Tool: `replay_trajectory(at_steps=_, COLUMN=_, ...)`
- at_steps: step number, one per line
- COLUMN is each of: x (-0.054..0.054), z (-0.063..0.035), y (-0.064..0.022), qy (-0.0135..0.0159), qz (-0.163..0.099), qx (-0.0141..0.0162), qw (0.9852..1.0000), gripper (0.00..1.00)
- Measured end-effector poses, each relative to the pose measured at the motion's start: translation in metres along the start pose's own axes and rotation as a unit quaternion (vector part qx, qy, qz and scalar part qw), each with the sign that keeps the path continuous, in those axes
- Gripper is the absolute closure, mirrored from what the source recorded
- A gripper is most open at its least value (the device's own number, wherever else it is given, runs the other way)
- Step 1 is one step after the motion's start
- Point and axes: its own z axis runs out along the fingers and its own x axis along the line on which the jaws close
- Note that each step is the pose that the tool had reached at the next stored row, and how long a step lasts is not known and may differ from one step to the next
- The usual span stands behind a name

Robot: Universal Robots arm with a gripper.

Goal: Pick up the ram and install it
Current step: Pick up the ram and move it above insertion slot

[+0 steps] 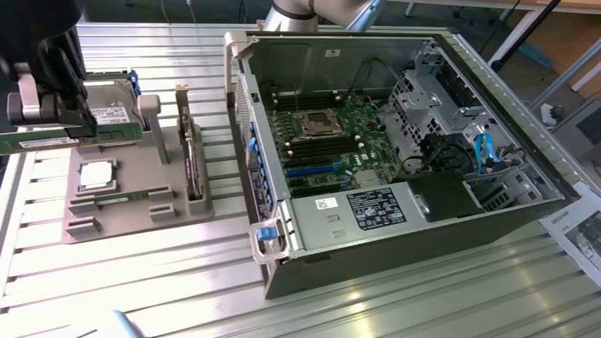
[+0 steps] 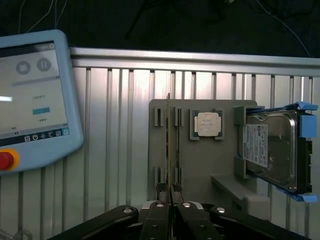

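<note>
The ram (image 1: 42,141) is a thin green stick. The gripper (image 1: 55,125) is clamped tight on it and holds it over the grey holder (image 1: 141,211) on the worktop (image 1: 376,303), well apart from the open computer case (image 1: 395,232).

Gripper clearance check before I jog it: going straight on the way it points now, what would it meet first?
The gripper is shut on the ram, held edge-on ahead of it. Straight on, the ram would likely reach the grey holder plate first; how far off that is, I cannot judge.
</note>
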Motion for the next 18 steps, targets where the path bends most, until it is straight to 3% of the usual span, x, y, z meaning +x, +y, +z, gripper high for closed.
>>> replay_trajectory(at_steps=7, x=-0.001, z=-0.0126, y=0.0006, qy=-0.0001, qz=0.000, qx=0.0001, qw=1.0000, gripper=0.88)
replay_trajectory(at_steps=18, x=-0.001, z=-0.0130, y=0.0005, qy=0.0000, qz=0.000, qx=0.0000, qw=1.0000, gripper=0.88)
